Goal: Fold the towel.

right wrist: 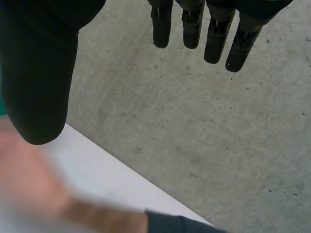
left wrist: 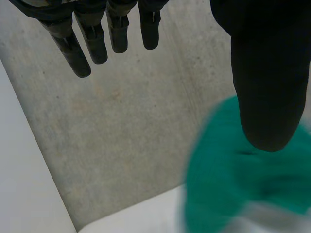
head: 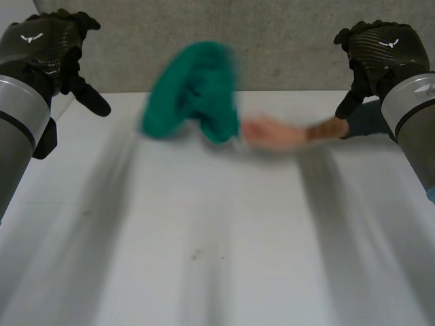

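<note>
- White desk (head: pixel 217 258) up front.
- Left hand (head: pixel 47 47) is up at 10 o'clock and right hand (head: pixel 380 51) at 2, both above the desk, fingers (left wrist: pixel 118 29) straight and loose, holding nothing.
- Green towel (head: pixel 194 92) is bunched at 12 o'clock by the far edge, held by a person's hand (head: pixel 272 132) reaching in from 2.

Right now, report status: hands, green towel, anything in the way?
Left hand and right hand open, raised, empty. Bunched green cloth towel at white table's far side. Person's hand at it, in the way.
</note>
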